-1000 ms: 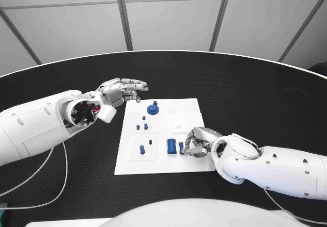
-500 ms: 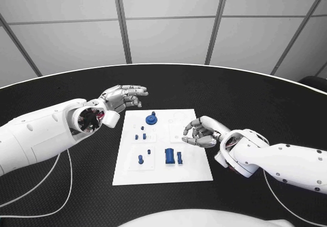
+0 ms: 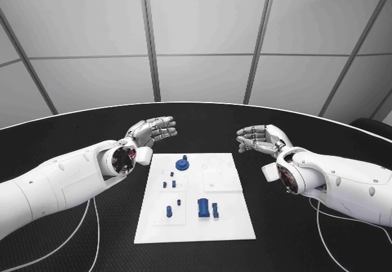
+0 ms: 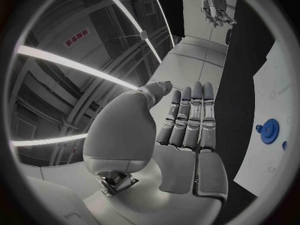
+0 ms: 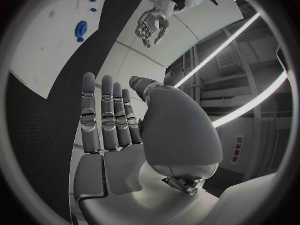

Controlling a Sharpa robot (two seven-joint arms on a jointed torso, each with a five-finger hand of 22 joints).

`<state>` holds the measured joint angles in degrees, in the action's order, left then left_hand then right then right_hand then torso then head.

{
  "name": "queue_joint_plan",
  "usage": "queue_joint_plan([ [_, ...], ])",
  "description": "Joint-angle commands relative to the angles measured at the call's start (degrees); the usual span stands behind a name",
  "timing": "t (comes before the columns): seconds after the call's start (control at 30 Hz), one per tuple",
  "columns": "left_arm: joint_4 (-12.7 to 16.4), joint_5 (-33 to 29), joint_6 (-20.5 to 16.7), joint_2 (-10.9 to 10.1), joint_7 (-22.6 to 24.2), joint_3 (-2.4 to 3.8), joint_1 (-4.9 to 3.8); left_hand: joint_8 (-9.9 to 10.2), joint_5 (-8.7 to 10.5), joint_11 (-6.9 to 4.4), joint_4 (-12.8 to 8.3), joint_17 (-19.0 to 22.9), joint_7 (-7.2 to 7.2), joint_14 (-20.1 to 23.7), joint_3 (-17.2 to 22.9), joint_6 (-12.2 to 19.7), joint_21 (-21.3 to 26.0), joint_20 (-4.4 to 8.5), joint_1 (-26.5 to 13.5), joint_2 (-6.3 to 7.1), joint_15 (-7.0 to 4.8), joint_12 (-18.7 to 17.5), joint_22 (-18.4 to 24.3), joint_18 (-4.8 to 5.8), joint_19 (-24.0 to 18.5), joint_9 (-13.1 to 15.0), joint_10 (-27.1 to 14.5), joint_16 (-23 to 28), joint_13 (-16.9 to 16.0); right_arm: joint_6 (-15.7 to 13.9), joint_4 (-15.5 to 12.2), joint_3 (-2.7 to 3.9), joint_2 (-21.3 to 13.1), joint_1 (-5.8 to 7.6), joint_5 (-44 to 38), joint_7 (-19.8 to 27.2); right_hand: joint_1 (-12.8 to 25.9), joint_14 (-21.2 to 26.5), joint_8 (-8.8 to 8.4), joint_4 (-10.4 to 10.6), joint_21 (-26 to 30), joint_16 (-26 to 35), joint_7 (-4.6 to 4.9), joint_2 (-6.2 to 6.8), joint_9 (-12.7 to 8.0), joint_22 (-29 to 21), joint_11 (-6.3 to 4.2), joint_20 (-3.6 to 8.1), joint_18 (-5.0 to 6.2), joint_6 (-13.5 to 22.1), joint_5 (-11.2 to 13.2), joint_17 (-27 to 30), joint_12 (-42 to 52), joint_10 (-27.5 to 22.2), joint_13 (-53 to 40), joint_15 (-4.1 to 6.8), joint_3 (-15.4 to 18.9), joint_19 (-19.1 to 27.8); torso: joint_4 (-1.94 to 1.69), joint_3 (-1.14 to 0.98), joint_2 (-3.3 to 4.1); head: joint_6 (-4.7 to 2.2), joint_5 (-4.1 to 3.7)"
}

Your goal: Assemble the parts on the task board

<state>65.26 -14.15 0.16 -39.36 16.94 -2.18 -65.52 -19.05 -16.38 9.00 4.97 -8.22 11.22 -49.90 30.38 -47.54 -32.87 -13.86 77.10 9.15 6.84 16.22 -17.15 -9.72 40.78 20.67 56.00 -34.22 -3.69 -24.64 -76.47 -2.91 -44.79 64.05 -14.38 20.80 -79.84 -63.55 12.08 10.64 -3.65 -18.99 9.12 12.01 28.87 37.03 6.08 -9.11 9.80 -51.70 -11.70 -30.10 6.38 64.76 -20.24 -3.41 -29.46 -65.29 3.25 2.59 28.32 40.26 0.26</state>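
Head view: task board [image 3: 225, 218] lying flat at centre of frame on black desk [image 3: 327, 249], long side running top to bottom. Left robot hand [image 3: 153, 131] up in upper left-centre, just off board's top left corner, above the desk, fingers close together, nothing held. Right robot hand [image 3: 260, 139] up in upper right-centre, off board's top right corner, fingers apart & lightly curled, nothing held. Both clear of the board, well apart from each other.

On the board: blue gear-like part [image 3: 182, 165] w/ a short stub, near top left. Two small blue pegs [image 3: 169, 183] side by side below it, mid-left. Lower down, one small peg [image 3: 179, 201], then a bigger peg [image 3: 168, 211] at lower left. Blue block [image 3: 203, 207] & thin blue pin [image 3: 214, 210] standing close together, lower centre. Upper right of board bare white w/ faint round recesses.

Left wrist view: left robot hand's fingers [image 4: 190, 117] straight, close alongside each other, palm bare. Gear part [image 4: 269, 131] on board at right edge of circle.

Right wrist view: right robot hand's fingers [image 5: 103, 117] stretched out, palm bare. Gear part [image 5: 81, 30] on board at upper left.
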Motion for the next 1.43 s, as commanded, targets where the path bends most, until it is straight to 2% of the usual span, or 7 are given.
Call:
queue_joint_plan([
  [0.03, -0.8, -0.9, -0.3, 0.6, 1.0, 0.01, 0.46, 1.1, -0.04, 0.61, 1.1, 1.2, 0.08, 1.9, 0.3, 1.2, 9.5, -2.55, 0.3, 1.0, 1.43, -3.9, 6.0, -0.44, -1.5, -1.1, 0.3, 7.0, 0.1, 0.7, 3.8, 0.19, 1.7, 0.09, 3.9, 1.5, 0.8, 1.6, -1.21, -0.6, 0.0, 3.6, 0.46, 0.01, -1.1, -2.6, 0.84, -0.51, 0.52, 0.3, 0.3, 2.2, -2.0, -0.1, 3.9, -0.97, 0.3, 0.5, 0.35, 0.26, -1.06, -0.84, 0.29],
  [0.2, -2.0, -1.9, -1.6, 1.6, 2.0, 0.01, 1.02, 3.1, 0.0, 2.46, 2.3, 2.5, -0.97, 3.5, -1.2, 2.2, 21.4, -2.89, 0.6, 1.39, 3.03, -9.2, 13.5, 0.59, 0.6, -3.7, 0.0, 14.9, 0.1, 1.7, 7.6, 0.39, 3.4, 0.17, 5.0, 2.7, 1.0, 3.5, -2.54, -1.5, -0.4, 8.6, 1.14, -0.96, -2.7, -7.3, 1.85, -1.95, -0.38, -0.3, -0.1, 6.2, -2.8, -0.5, 10.3, -2.36, 0.0, 8.4, 0.47, 0.26, -1.53, -0.8, 0.83],
  [0.23, -1.6, -1.6, -1.2, 1.2, 1.9, 0.01, 0.89, 19.1, 16.38, -9.0, -5.0, 8.2, -11.22, 49.9, -30.4, 47.5, 32.9, 13.86, -22.8, -9.15, -6.84, -16.2, 17.1, 9.72, -40.8, -20.7, -56.0, 34.2, 3.7, 1.6, 6.4, 0.36, 2.9, 0.16, 4.8, 2.5, 24.5, 21.2, -12.08, -10.6, 3.6, 19.0, -9.12, -12.01, -28.9, -37.0, -6.08, 9.11, -9.8, 51.7, 11.7, 30.1, -6.4, -19.8, 20.2, 3.41, 29.5, 22.8, 0.33, 0.18, -0.95, -0.72, 0.46],
  [0.3, -1.4, -1.5, -1.6, 1.2, 2.0, 0.03, 0.92, 19.1, 16.38, -9.0, -5.0, 8.2, -11.22, 49.9, -30.4, 47.5, 32.9, 13.86, -25.2, -9.15, -6.84, -16.2, 17.1, 9.72, -40.8, -20.7, -56.0, 34.2, 3.7, 1.2, 6.1, 0.4, 2.9, 0.09, 5.0, 2.6, 26.7, 22.9, -12.08, -10.6, 3.6, 19.0, -9.12, -12.01, -28.9, -37.0, -6.08, 9.11, -9.8, 51.7, 11.7, 30.1, -6.4, -21.4, 20.2, 3.41, 29.5, 65.3, 0.21, 0.09, -0.82, -0.9, 0.44],
  [0.5, 1.2, 0.1, -5.9, 0.5, 3.1, 0.25, 1.37, 19.1, 16.38, -9.0, -5.0, 8.2, -11.22, 49.9, -30.4, 47.5, 32.9, 13.86, -36.9, -9.15, -6.84, -16.2, 17.1, 9.72, -40.8, -20.7, -56.0, 34.2, 3.7, -3.1, 2.0, 0.93, 2.3, -0.74, 6.9, 3.9, 38.7, 63.5, -12.08, -10.6, 3.6, 19.0, -9.12, -12.01, -28.9, -37.0, -6.08, 9.11, -9.8, 51.7, 11.7, 30.1, -6.4, -64.8, 20.2, 3.41, 29.5, 65.3, -1.29, -1.08, 0.77, -3.06, 0.13],
  [0.53, 1.9, 0.5, -7.0, 0.4, 3.3, 0.3, 1.48, 19.1, 16.38, -9.0, -5.0, 8.2, -11.22, 49.9, -30.4, 47.5, 32.9, 13.86, -77.1, -9.15, -6.84, -16.2, 17.1, 9.72, -40.8, -20.7, -56.0, 34.2, 3.7, -4.2, 1.0, 1.05, 2.1, -0.95, 7.4, 4.2, 79.8, 63.5, -12.08, -10.6, 3.6, 19.0, -9.12, -12.01, -28.9, -37.0, -6.08, 9.11, -9.8, 51.7, 11.7, 30.1, -6.4, -64.8, 20.2, 3.41, 29.5, 65.3, -1.65, -1.35, 1.16, -3.57, 0.06],
  [1.43, 24.6, 14.1, -44.1, -5.3, 12.8, 2.17, 5.35, 19.1, 16.38, -9.0, -5.0, 8.2, -11.22, 49.9, -30.4, 47.5, 32.9, 13.86, -77.1, -9.15, -6.84, -16.2, 17.1, 9.72, -40.8, -20.7, -56.0, 34.2, 3.7, -19.5, -13.5, 2.91, 0.1, -3.88, 14.4, 9.0, 79.8, 63.5, -12.08, -10.6, 3.6, 19.0, -9.12, -12.01, -28.9, -37.0, -6.08, 9.11, -9.8, 51.7, 11.7, 30.1, -6.4, -64.8, 20.2, 3.41, 29.5, 65.3, -3.25, -2.59, 2.86, -5.88, -0.26],
])
